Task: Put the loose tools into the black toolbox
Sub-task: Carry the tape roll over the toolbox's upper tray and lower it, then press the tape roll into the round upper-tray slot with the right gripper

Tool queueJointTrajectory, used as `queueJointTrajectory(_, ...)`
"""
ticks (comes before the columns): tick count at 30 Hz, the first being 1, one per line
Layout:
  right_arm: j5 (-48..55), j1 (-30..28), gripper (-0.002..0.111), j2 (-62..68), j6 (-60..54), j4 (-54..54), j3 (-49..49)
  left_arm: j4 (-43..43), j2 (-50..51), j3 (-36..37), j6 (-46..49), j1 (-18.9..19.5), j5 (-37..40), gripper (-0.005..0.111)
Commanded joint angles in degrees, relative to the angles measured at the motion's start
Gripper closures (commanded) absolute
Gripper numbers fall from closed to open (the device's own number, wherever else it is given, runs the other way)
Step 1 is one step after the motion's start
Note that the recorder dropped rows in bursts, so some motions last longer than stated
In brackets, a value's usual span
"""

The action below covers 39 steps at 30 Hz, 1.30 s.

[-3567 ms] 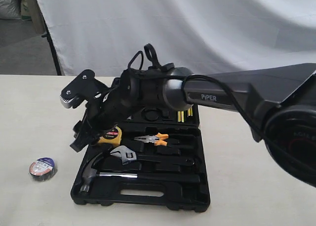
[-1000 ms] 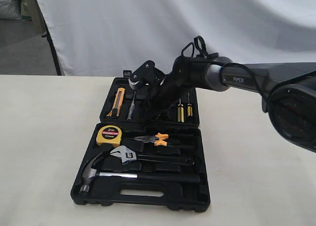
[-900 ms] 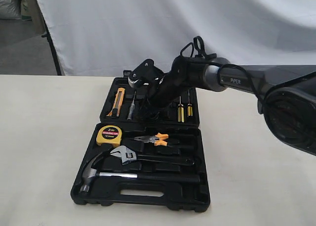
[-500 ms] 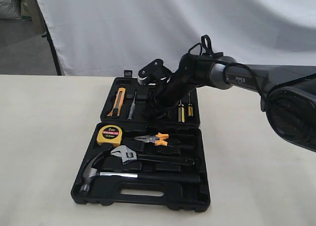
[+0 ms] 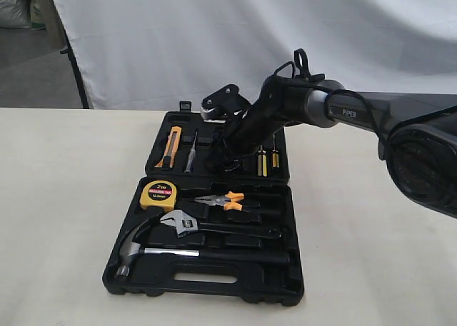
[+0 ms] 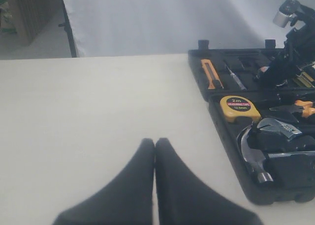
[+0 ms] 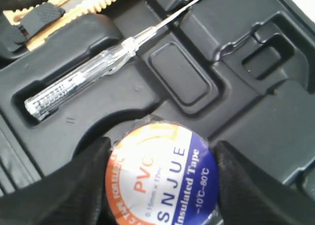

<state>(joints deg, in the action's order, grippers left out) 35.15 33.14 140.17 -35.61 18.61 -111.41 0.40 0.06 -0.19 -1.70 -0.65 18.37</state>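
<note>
Exterior view: the black toolbox (image 5: 271, 290) is lying open on the counter (image 5: 64, 197). The hammer (image 5: 178, 252) and wrench (image 5: 214, 228) are sitting in its near half, and the right arm (image 5: 285, 108) is reaching over the far half.

Left wrist view: the left end effector (image 6: 155, 148) is hovering over bare counter, fingers pressed together.

Right wrist view: the right end effector (image 7: 160, 185) is pinching the tape roll (image 7: 157, 171) over the toolbox's far half, near a clear-handled screwdriver (image 7: 83, 82).
</note>
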Motion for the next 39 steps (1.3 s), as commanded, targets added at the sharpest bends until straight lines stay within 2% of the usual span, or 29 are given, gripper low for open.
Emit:
queueJointTrajectory(1, 3.8, -0.4, 0.092, 0.7, 1.3, 0.3, 0.5, 0.0, -0.1, 0.2, -0.1, -0.4, -0.1, 0.106)
queueJointTrajectory(7, 1.7, 0.3, 0.077, 0.7, 1.3, 0.5, 0.5, 0.0, -0.1, 0.2, -0.1, -0.4, -0.1, 0.106)
queueJointTrajectory(14, -0.4, 3.0, 0.078, 0.7, 1.0, 0.5, 0.2, 0.0, -0.1, 0.2, -0.1, -0.4, -0.1, 0.106)
queueJointTrajectory(23, 0.3, 3.0, 0.077, 0.7, 4.4, -0.4, 0.2, 0.0, -0.1, 0.2, -0.1, -0.4, -0.1, 0.106)
queueJointTrajectory(32, 2.3, 3.0, 0.046, 0.5, 4.4, -0.8, 0.2, 0.0, -0.1, 0.2, -0.1, -0.4, -0.1, 0.106)
queueJointTrajectory(39, 5.6, 2.9, 0.044, -3.3, 4.7, -0.8, -0.5, 0.0, -0.1, 0.2, -0.1, -0.4, -0.1, 0.106)
